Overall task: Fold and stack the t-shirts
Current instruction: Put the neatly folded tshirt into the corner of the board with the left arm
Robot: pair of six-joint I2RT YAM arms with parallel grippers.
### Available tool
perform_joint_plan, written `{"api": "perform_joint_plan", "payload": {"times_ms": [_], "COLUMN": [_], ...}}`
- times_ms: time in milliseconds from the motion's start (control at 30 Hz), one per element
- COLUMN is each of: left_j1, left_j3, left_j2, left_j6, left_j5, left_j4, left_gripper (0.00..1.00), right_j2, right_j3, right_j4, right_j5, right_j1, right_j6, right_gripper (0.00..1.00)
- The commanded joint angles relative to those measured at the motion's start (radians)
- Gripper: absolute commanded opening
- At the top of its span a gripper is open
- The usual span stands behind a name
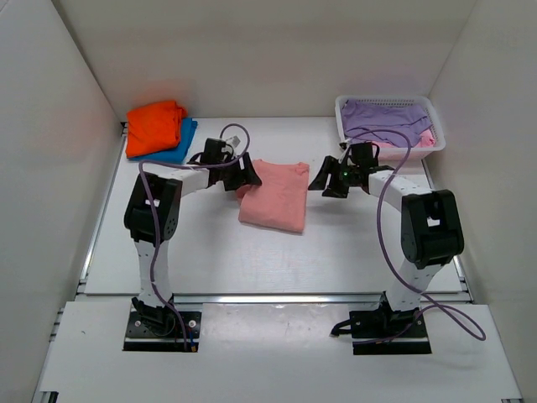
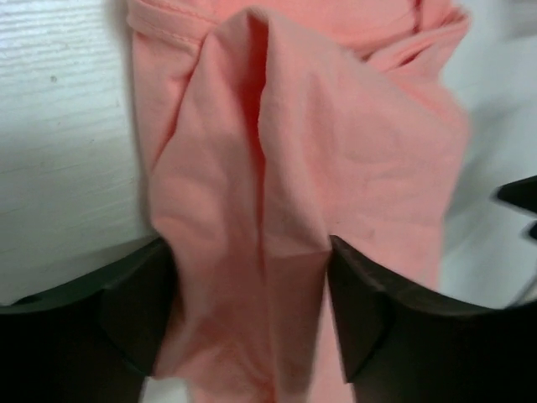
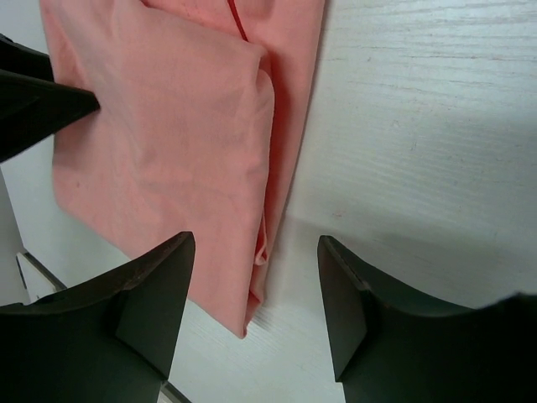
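Left gripper [image 2: 247,323]: fingers pressed against a bunched ridge of the folded salmon-pink cloth t-shirt [image 1: 275,195], mid-table. Right gripper [image 3: 256,306]: spread wide, empty, beside the shirt's right edge. Step, judged: carrying it to the orange-on-blue shirt stack [image 1: 158,130]. Next: lift without unfolding.

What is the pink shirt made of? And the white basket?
The pink shirt looks like soft, matte knit cloth, probably cotton: it creases and bunches, with stitched hems. The white basket looks like hard, smooth plastic: its walls are a stiff open mesh.
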Motion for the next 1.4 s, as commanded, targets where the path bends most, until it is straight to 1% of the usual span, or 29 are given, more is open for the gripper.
{"api": "perform_joint_plan", "payload": {"times_ms": [0,67,100,133,167,200,233,267,300,333,400,433,500,667,733,800,900,1000,1100,1233,1300,1367], "left_j1": [-0.046,-0.06,-0.064,-0.064,-0.063,-0.061,-0.052,-0.046,-0.031,-0.02,-0.006,0.006,0.031,0.06,0.072,0.089,0.133,0.193,0.256,0.342,0.397,0.434], "left_j3": [0.017,0.031,0.034,0.045,0.042,0.066,0.105,0.129,0.175,0.22,0.286,0.332,0.404,0.638,0.695,0.752,0.892,1.028,1.114,1.171,1.22,1.225], "left_j2": [0.014,0.018,0.021,0.025,0.029,0.035,0.038,0.051,0.045,0.045,0.026,0.025,0.028,0.087,0.103,0.135,0.188,0.251,0.302,0.356,0.387,0.397], "left_j6": [0.108,0.148,0.153,0.168,0.183,0.199,0.205,0.229,0.242,0.263,0.294,0.335,0.361,0.469,0.492,0.555,0.584,0.585,0.573,0.569,0.558,0.523], "left_j5": [-0.058,-0.105,-0.12,-0.137,-0.155,-0.18,-0.197,-0.244,-0.308,-0.338,-0.483,-0.541,-0.609,-0.697,-0.738,-0.749,-0.757,-0.731,-0.714,-0.677,-0.634,-0.579], "left_j4": [-0.169,-0.213,-0.232,-0.247,-0.261,-0.294,-0.308,-0.365,-0.373,-0.399,-0.416,-0.421,-0.424,-0.45,-0.442,-0.434,-0.427,-0.424,-0.396,-0.352,-0.345,-0.327], "left_gripper": [0.76,0.55,0.34,0.17,0.11,0.0,0.0,0.0,0.0,0.0,0.0,0.0,0.0,0.0,0.0,0.0,0.0,0.0,0.0,0.0,0.0,0.0], "right_j2": [-0.056,-0.062,-0.064,-0.067,-0.067,-0.067,-0.063,-0.072,-0.073,-0.072,-0.085,-0.092,-0.093,-0.104,-0.113,-0.115,-0.116,-0.113,-0.096,-0.079,-0.073,-0.055], "right_j3": [-0.015,-0.027,-0.029,-0.035,-0.035,-0.039,-0.036,-0.038,-0.038,-0.035,-0.035,-0.033,-0.029,0.014,0.031,0.037,0.055,0.072,0.085,0.102,0.109,0.117], "right_j4": [0.057,0.071,0.063,0.074,0.075,0.08,0.078,0.074,0.071,0.069,0.065,0.062,0.06,0.036,0.028,0.025,0.02,0.008,-0.017,-0.046,-0.058,-0.047], "right_j5": [-0.023,-0.033,-0.035,-0.041,-0.047,-0.05,-0.055,-0.061,-0.057,-0.057,-0.053,-0.056,-0.055,-0.047,-0.046,-0.052,-0.056,-0.06,-0.069,-0.067,-0.063,-0.053], "right_j1": [-0.013,-0.023,-0.024,-0.027,-0.03,-0.032,-0.035,-0.026,-0.033,-0.035,-0.033,-0.033,-0.032,-0.018,-0.014,-0.017,-0.012,-0.006,0.005,0.016,0.022,0.026], "right_j6": [-0.006,-0.003,-0.002,0.001,0.0,0.0,-0.002,-0.002,0.0,-0.008,-0.014,-0.01,-0.011,-0.011,-0.016,-0.013,-0.008,-0.007,-0.006,-0.017,-0.016,-0.016], "right_gripper": [0.58,0.57,0.57,0.57,0.58,0.56,0.56,0.57,0.57,0.56,0.56,0.56,0.56,0.55,0.55,0.55,0.55,0.55,0.54,0.54,0.54,0.54]}}
